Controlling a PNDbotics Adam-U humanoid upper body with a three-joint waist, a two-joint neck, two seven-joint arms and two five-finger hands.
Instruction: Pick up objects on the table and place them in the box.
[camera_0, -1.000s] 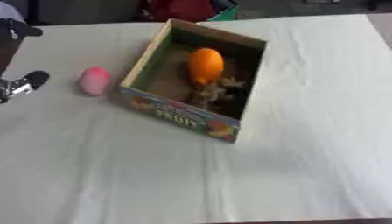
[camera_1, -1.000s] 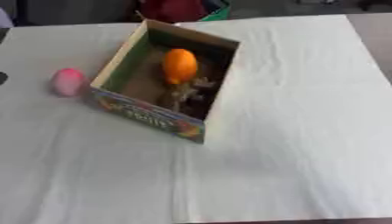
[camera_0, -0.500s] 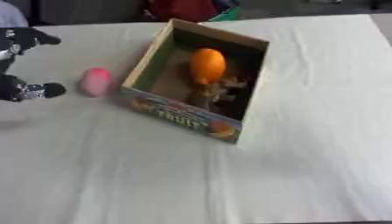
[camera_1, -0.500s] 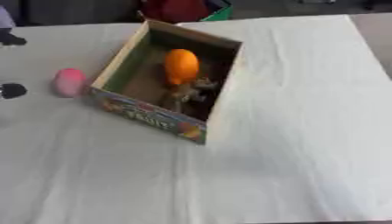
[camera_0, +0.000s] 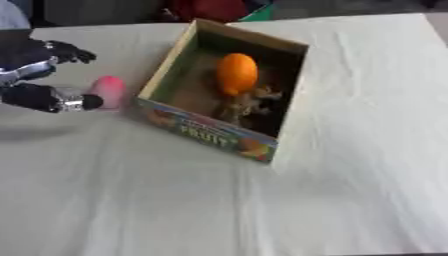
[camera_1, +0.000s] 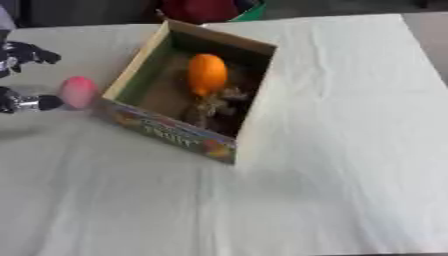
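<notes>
The white-clothed table (camera_0: 350, 175) fills nearly everything I see. On it, left of middle and turned askew, stands the cardboard box (camera_0: 229, 134), my landmark; its near wall carries bright fruit pictures and lettering. Inside the box, toward its far half, lies an orange fruit (camera_0: 237, 73), and just nearer than that sits a brownish clump (camera_0: 247, 102) I cannot make out, touching or almost touching the orange one.

My left hand (camera_0: 39, 75) comes in well to the left of the box, black with silver at the joints. My fingers are spread apart, holding nothing: one dark fingertip (camera_0: 91, 101) reaches toward the box's left wall at the near side, and another finger (camera_0: 74, 51) stretches out farther back.

Beyond the tips of those two fingers, just outside the box's left wall, lies the small pink object (camera_0: 110, 90), resting on the cloth. The near fingertip is right beside it; whether they touch I cannot tell.

My right hand shows nowhere.
</notes>
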